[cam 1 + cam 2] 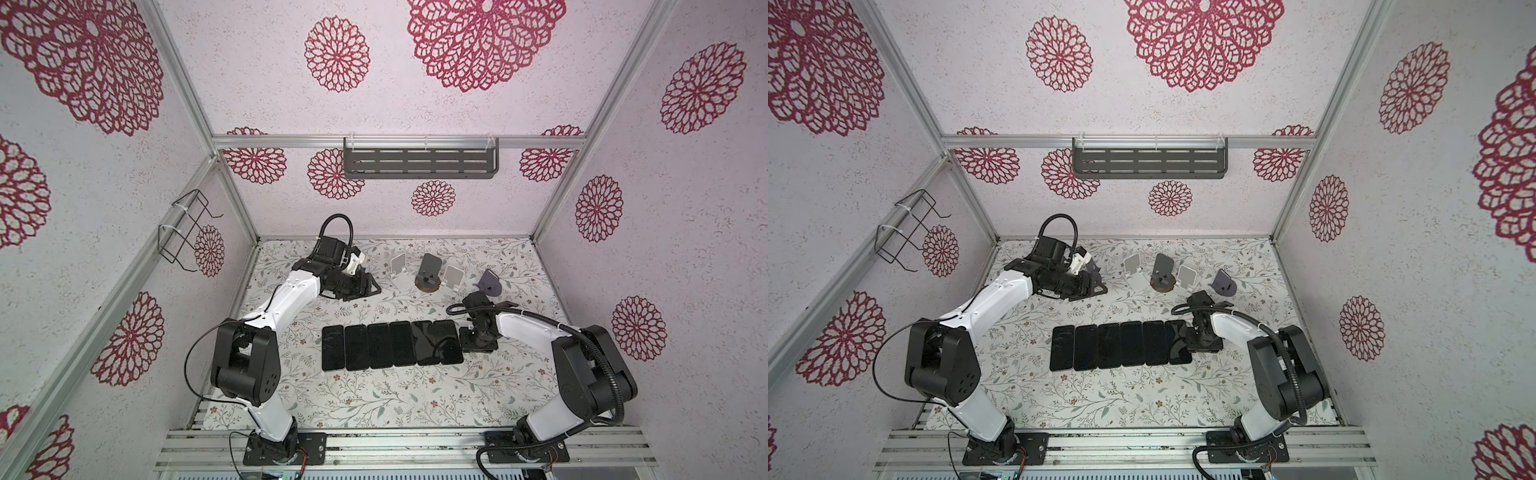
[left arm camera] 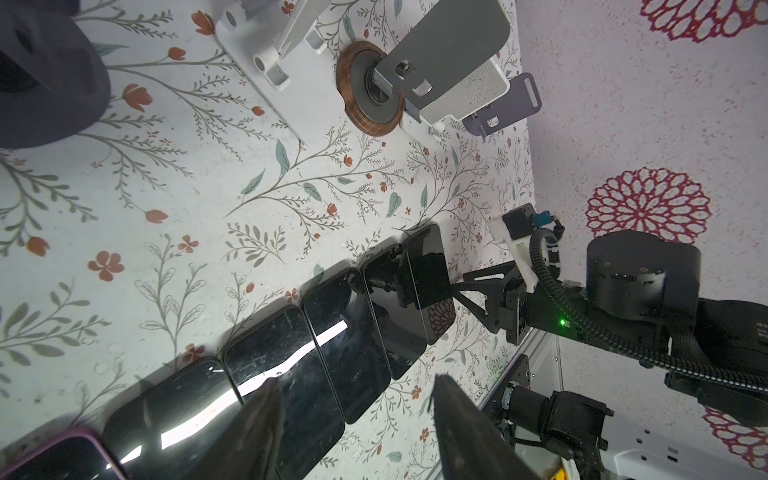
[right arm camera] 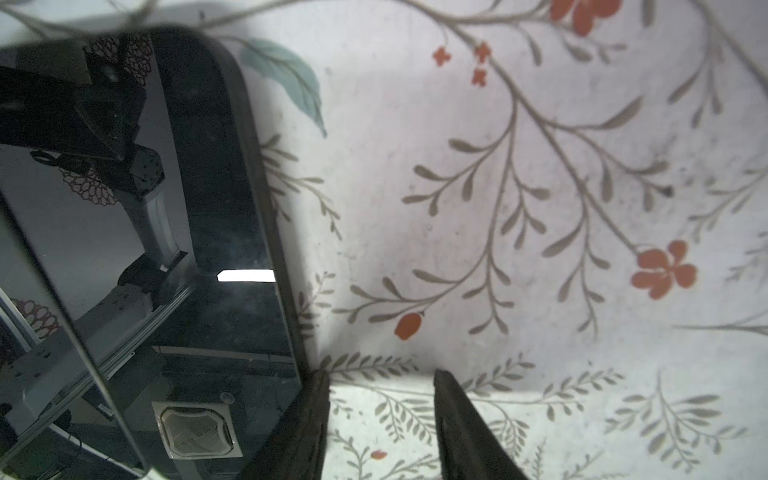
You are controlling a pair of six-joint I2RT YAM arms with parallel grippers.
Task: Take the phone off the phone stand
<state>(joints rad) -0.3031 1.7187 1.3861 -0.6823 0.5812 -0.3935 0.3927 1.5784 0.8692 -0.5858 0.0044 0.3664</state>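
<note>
Six phones lie flat, screens up, side by side in a row [image 1: 392,345] across the middle of the floral counter [image 1: 374,403] in both top views, and every phone in view lies this way. The rightmost phone [image 1: 448,332] ends the row at the right. The right claw [image 1: 478,344] points down at the counter just beside its outer long edge. In the right wrist view the claw's [image 3: 382,424] two dark fingers stand apart with only bare counter between them. One finger [image 3: 305,428] sits right against the edge of that phone [image 3: 216,208]; whether it touches I cannot tell. The phone stands sit above the row, toward the back edge of the counter. From left to right they are a white stand [image 1: 399,268], a grey stand on a round wooden base [image 1: 430,272], a second white stand [image 1: 452,278] and a dark purple stand [image 1: 490,282]. The left claw [image 1: 365,287] hangs left of these stands, well apart from the row. In the left wrist view its fingers [image 2: 266,432] are spread with nothing between them, framing the phones below. Another dark rounded stand [image 2: 45,75] fills the upper left corner of that view. The grey stand's plate [image 2: 449,45] shows at the upper centre.
</note>
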